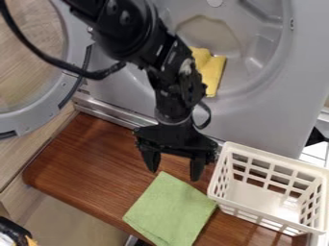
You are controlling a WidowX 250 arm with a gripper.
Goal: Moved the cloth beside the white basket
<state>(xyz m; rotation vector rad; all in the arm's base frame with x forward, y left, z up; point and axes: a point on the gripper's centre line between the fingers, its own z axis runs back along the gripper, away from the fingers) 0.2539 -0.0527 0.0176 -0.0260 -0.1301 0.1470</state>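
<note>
Just in front of the spread claw lies the green cloth.

Soft, fairly bright light — a pale glare inside the white plastic lattice basket, a faint sheen on the reddish-brown wooden board.

The arm is black, with round bolts, pale marks, a black cable and two-fingered gripper.

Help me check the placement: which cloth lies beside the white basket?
The green cloth, spread on the brown wooden surface, its right corner close by the basket; the yellow cloth is at the grey machine.
</note>
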